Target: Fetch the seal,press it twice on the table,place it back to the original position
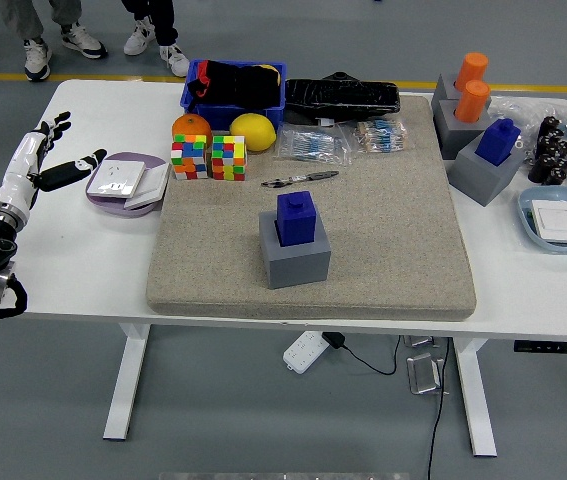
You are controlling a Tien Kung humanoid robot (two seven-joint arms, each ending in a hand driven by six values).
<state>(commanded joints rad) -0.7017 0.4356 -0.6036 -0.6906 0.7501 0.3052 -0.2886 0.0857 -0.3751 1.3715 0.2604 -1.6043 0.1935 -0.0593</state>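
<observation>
White table under a big grey felt mat, with a grey floor all around. Near the middle of the mat sits a grey block, and the blue seal stands upright in a slot on top of it. Only the top half of the seal sticks out.

The seal looks like hard plastic, small and light. It should not bend or break. Its sides are flat and maybe a bit smooth, so a pinch on two opposite sides of the blue body looks best, then a straight lift up out of the slot. The small knob on top is too tiny to hold well.

The left hand is over the table's left edge, well apart from the seal, fingers spread and holding nothing. The right hand is not in the picture.
</observation>
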